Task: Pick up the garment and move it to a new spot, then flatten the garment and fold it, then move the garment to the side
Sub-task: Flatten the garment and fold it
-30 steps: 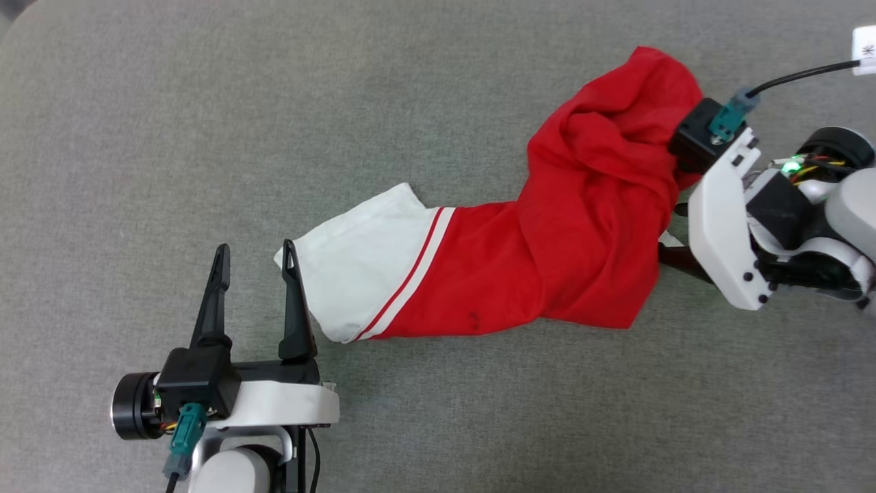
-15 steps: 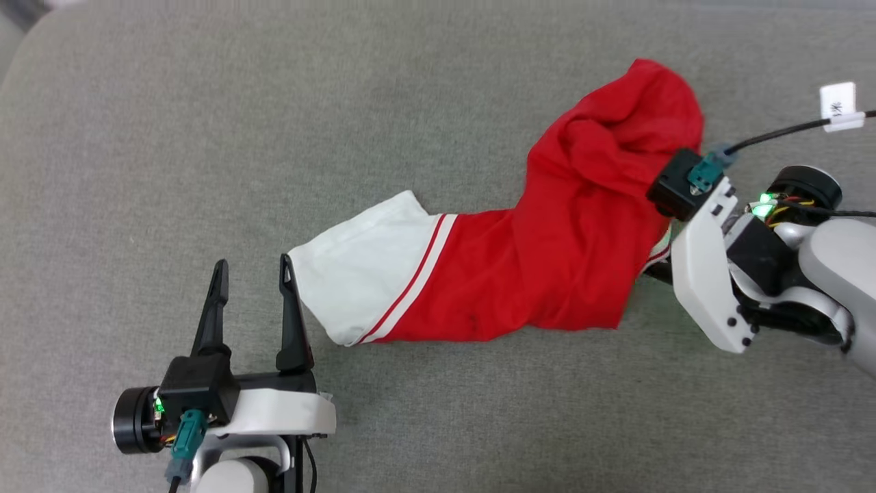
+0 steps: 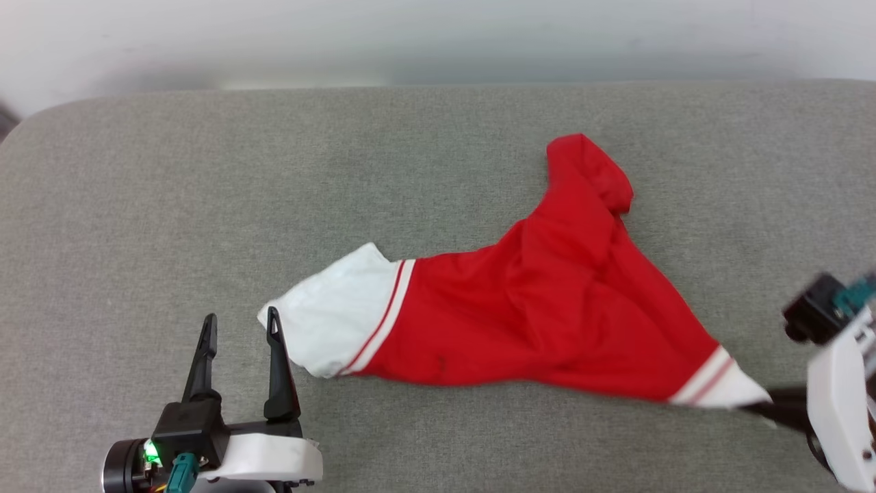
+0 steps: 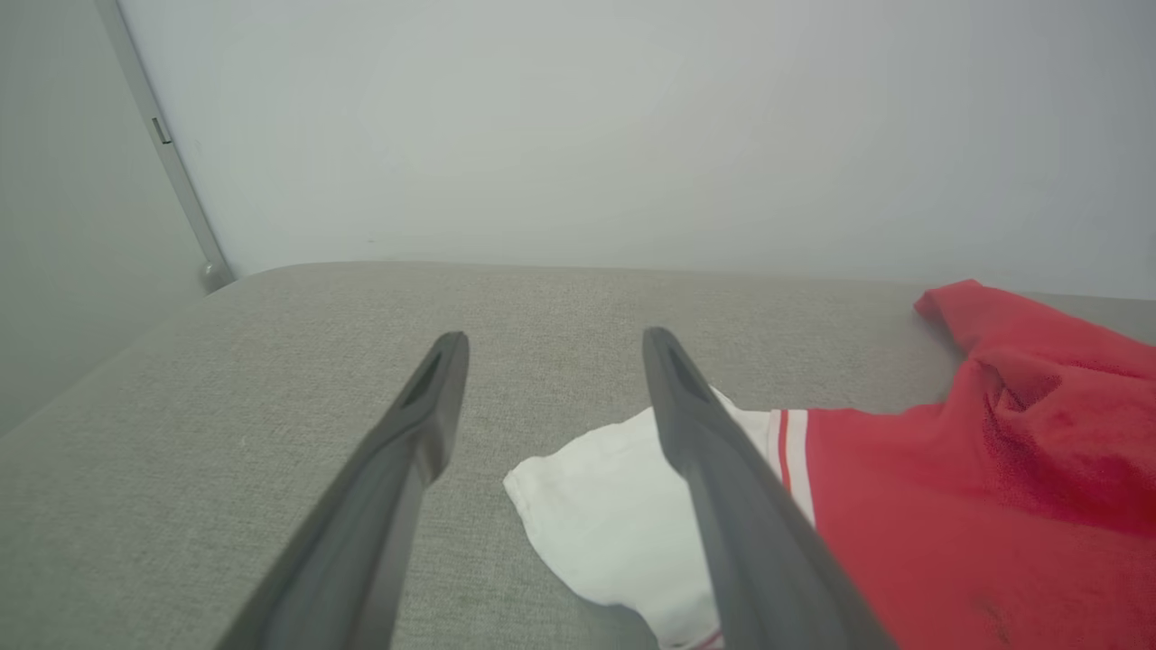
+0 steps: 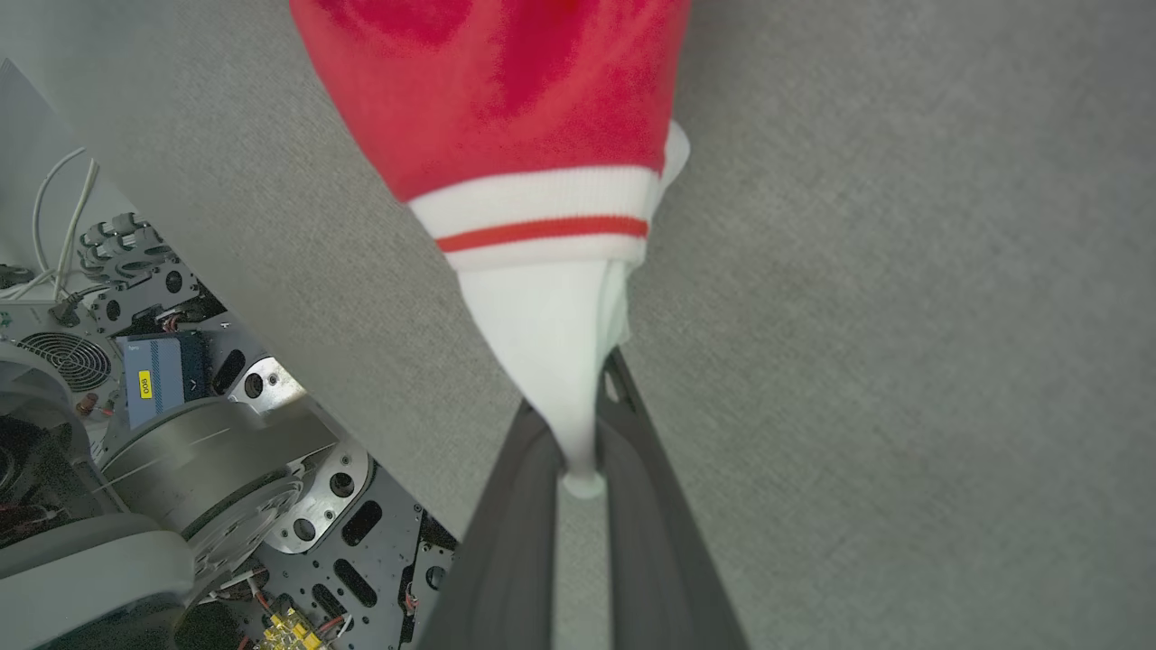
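The red garment (image 3: 547,315) lies stretched across the grey padded surface (image 3: 205,192), one white sleeve (image 3: 328,329) at its left end. My right gripper (image 3: 756,405) at the lower right is shut on the other white sleeve (image 3: 725,387), pulling it taut; the right wrist view has the sleeve (image 5: 551,352) pinched between the fingers (image 5: 519,506). My left gripper (image 3: 239,325) stands open at the lower left, its right finger above the left sleeve's edge. The left wrist view has the sleeve (image 4: 605,515) beside the right finger (image 4: 713,469). Printed characters are visible on a small yellow label in the right wrist view.
A pale wall (image 3: 438,34) runs behind the surface's far edge. Past the surface's near edge, the right wrist view takes in the robot's base (image 5: 181,469) with cables and a fan. Bare grey padding lies left of and behind the garment.
The head camera has tilted up, so the wall is in view. My right gripper has pulled its sleeve down and right, drawing the bunched garment out long. The left gripper stays open by the left sleeve.
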Motion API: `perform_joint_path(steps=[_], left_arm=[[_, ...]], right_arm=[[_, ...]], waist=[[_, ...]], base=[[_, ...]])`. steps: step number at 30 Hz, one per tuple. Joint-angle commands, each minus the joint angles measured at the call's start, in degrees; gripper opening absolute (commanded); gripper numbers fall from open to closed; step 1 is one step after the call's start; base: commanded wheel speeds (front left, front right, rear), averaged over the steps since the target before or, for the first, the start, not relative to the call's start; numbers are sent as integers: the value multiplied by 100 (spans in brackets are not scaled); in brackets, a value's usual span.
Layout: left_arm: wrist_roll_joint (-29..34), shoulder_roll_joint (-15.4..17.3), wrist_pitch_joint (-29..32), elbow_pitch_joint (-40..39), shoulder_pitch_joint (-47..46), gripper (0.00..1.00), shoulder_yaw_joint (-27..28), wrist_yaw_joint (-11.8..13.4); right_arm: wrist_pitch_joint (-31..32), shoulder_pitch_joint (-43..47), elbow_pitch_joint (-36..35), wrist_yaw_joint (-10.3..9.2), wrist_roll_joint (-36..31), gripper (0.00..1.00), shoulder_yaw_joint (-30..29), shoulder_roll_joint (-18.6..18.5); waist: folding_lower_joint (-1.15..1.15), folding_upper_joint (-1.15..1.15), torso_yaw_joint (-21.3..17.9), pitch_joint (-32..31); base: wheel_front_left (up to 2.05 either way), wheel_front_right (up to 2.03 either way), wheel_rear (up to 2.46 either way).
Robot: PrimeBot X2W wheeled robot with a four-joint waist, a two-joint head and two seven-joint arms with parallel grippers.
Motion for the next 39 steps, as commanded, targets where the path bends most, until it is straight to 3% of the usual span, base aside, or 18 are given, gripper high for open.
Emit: perform_joint_path(steps=[1,4,10,11,12,15,21,27,32,39], left_arm=[[13,-5,-15,-20,79,100,19,-21],[28,-5,-15,2,91,100,10,-37],[55,-5,-15,58,170,100,22,-44],[56,-5,-15,64,200,100,40,-41],[64,-6,-15,68,229,100,53,-41],[93,-6,-15,60,303,100,82,-43],[117,-5,-15,-9,377,100,83,-36],[172,-5,-15,-91,298,100,53,-6],[197,-5,-15,-112,161,100,7,-2],[184,-5,-15,-121,-115,100,-109,9]], right_arm=[[-78,326,131,-2,136,0,-3,-56],[-190,905,580,-3,347,0,18,-30],[-486,1563,1470,-2,479,0,-33,378],[-566,1569,1513,-2,466,8,-83,416],[-659,1542,1535,-2,379,100,-128,430],[-852,1376,1392,-2,209,100,-320,345],[-905,961,623,-3,-178,100,-899,-233],[-533,432,-67,-2,-489,100,-1654,-516],[431,12,-238,-2,-973,100,-1758,-76],[1369,-556,487,-2,-1453,100,-1451,1177]], waist=[[1,0,-50,-54],[1,0,-59,-72],[1,0,-100,-176],[1,0,-121,-207],[1,0,-144,-238],[1,0,-207,-319],[1,0,-261,-358],[1,0,-188,-221],[1,0,-67,-8],[1,0,86,435]], base=[[0,0,0],[0,0,0],[0,0,0],[0,0,0],[0,0,0],[0,0,0],[0,0,0],[0,0,0],[0,0,0],[0,0,0]])
